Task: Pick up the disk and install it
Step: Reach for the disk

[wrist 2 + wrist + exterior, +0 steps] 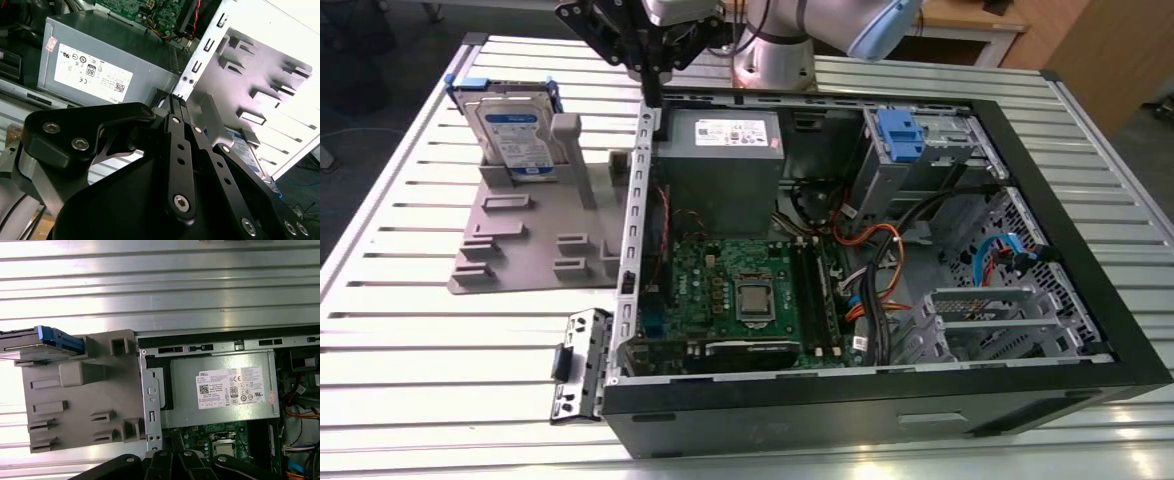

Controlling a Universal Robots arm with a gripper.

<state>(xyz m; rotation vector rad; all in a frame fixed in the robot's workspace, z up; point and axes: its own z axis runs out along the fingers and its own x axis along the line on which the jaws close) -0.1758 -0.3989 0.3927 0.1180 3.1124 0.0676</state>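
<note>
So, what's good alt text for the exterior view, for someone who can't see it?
An open computer case lies on a slatted table, its green circuit board and grey power supply exposed. At the exterior view's left, the disk stands upright in a grey holder; the gripper hangs by the case wall.

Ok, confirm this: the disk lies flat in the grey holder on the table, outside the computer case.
Not quite. The disk stands upright on its edge in the grey holder, not flat, as the exterior view shows. The rest is right: the holder sits on the table, outside the computer case.
</note>
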